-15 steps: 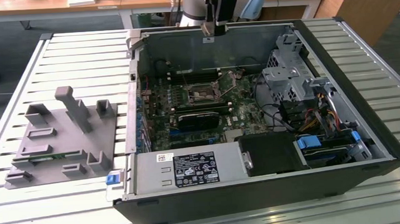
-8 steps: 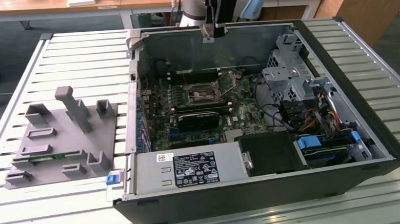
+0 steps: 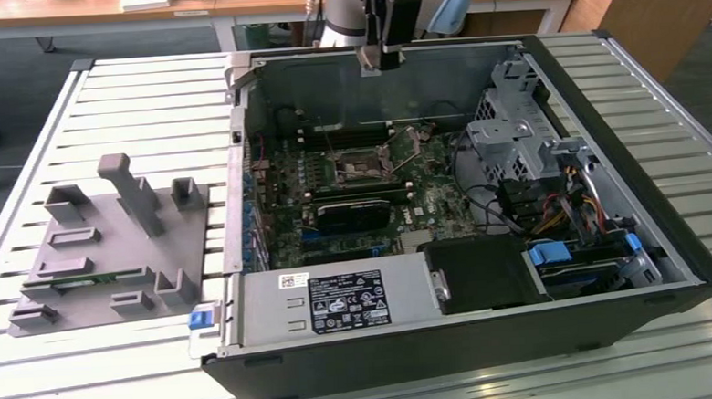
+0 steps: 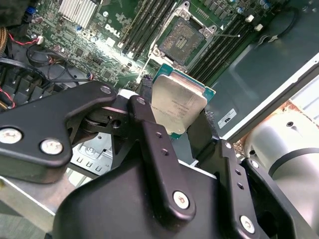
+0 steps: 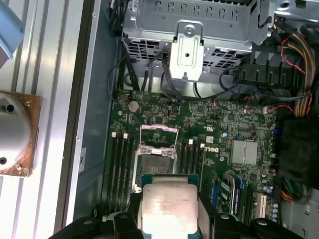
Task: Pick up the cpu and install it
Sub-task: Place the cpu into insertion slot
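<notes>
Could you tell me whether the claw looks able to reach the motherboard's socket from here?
Probably yes: the claw, shut on the cpu, hangs above the open case, and the socket lies uncovered with nothing between them.

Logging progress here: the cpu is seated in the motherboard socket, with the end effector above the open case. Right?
No. The cpu is not seated; the socket is empty. The end effector, above the open case, grips it, as the second wrist view shows.
</notes>
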`<state>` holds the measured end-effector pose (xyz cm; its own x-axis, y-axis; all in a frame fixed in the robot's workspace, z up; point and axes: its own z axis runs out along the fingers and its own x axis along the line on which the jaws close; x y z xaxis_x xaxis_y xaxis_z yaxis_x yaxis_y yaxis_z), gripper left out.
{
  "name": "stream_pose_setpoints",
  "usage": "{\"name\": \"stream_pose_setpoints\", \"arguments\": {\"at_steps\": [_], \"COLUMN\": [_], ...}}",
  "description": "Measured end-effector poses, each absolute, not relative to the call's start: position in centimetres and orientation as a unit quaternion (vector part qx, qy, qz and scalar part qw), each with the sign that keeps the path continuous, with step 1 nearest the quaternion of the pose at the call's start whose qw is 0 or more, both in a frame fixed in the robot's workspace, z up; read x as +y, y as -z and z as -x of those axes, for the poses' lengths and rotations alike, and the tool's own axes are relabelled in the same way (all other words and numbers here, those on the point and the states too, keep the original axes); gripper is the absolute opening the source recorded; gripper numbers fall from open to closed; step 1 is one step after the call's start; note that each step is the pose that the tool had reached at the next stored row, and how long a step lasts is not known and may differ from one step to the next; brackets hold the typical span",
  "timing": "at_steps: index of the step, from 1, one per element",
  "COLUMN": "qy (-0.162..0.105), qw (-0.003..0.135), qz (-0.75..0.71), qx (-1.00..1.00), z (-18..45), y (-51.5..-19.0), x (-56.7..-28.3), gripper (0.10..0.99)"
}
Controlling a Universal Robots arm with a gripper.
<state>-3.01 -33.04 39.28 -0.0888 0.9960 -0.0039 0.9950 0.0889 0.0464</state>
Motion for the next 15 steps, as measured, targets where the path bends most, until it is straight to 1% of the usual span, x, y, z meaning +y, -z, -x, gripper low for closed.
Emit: {"name": "stream_pose_setpoints", "arguments": {"at_steps": [15], "qy": [-0.014], "qw": [0.015], "qz": [-0.675], "qx": [0.738], "z": [3.0], "y": [-37.7], "x": [-33.0], "gripper": [0.533]}}
